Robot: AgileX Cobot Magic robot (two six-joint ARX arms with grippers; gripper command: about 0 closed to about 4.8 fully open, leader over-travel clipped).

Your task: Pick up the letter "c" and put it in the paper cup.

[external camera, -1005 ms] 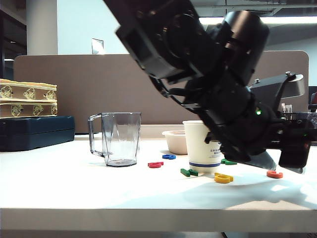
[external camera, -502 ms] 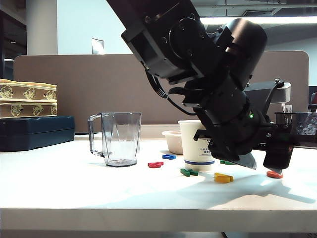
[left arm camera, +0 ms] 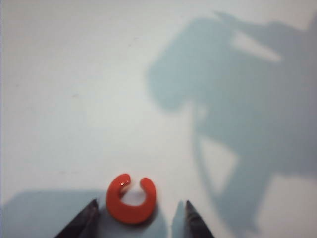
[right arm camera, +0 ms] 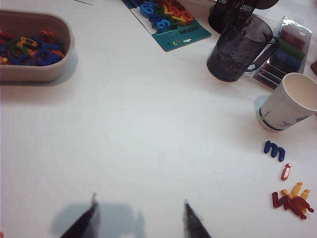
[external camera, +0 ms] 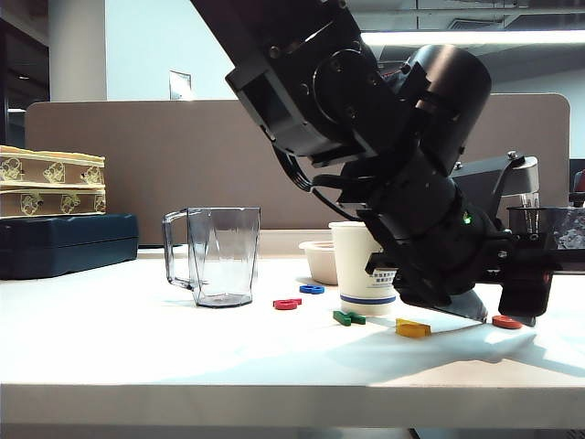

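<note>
Left hand [left arm camera: 138, 218] wide open, dark pointed fingertips either side of letter "c" [left arm camera: 131, 199], not gripping. Letter flat, glossy orange-red plastic on smooth white desk [left arm camera: 99, 99], beyond paper cup [external camera: 361, 265]. Right hand [right arm camera: 138, 218] open, empty.

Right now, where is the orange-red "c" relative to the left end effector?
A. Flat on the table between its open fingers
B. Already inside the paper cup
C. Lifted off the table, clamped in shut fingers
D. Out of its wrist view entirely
A: in the left wrist view the "c" lies flat on the table, with the left end effector open and one fingertip on each side of it.
</note>
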